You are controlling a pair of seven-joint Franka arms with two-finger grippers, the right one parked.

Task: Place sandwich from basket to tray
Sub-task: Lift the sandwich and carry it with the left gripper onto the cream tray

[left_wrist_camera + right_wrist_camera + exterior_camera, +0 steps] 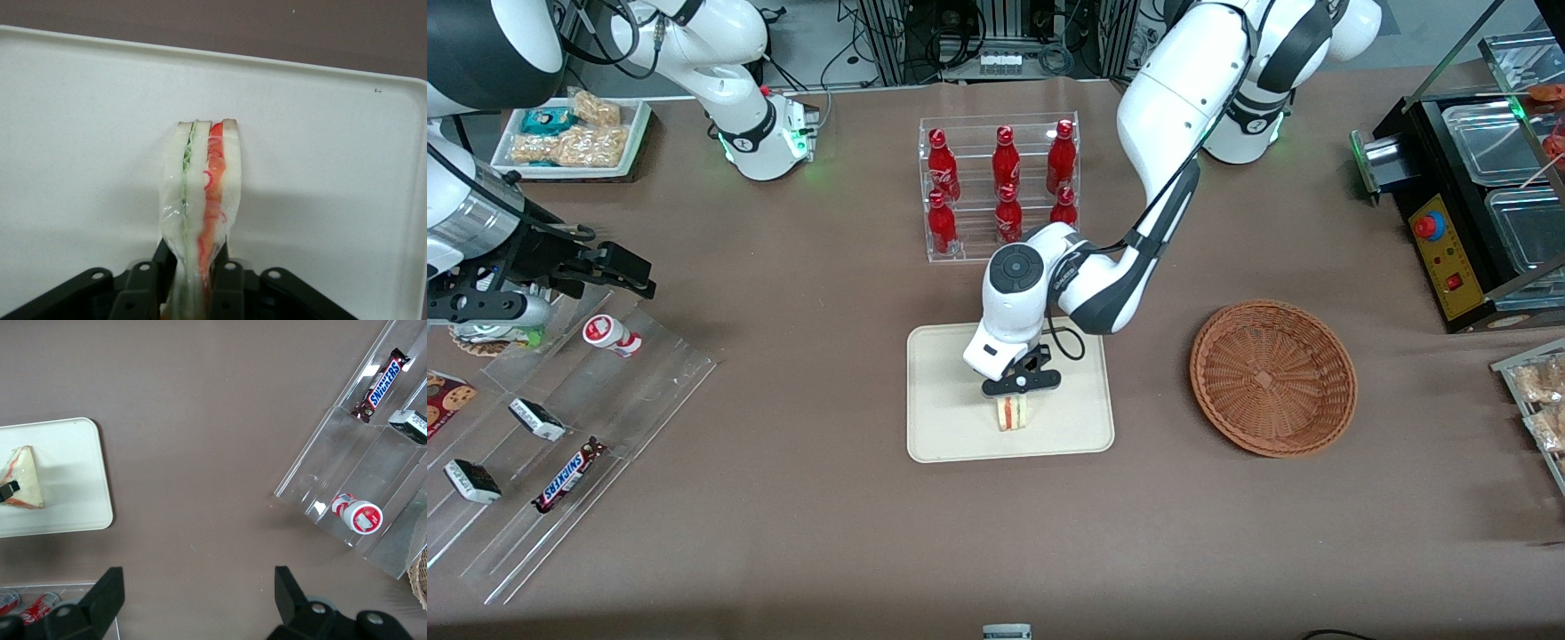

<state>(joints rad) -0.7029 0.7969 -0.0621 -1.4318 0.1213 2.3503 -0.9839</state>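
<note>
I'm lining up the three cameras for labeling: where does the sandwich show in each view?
Front view: sandwich stands on the tray, under the tool.
Left wrist view: sandwich upright, cut edge facing the camera, pinched by the tool.
Right wrist view: sandwich on the tray.
Shared landmark: the tray.

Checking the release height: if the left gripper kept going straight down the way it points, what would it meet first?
The tray. The gripper points down over it, shut on the sandwich, whose lower edge would meet the tray first, if it isn't already touching; the gap is unclear.
</note>
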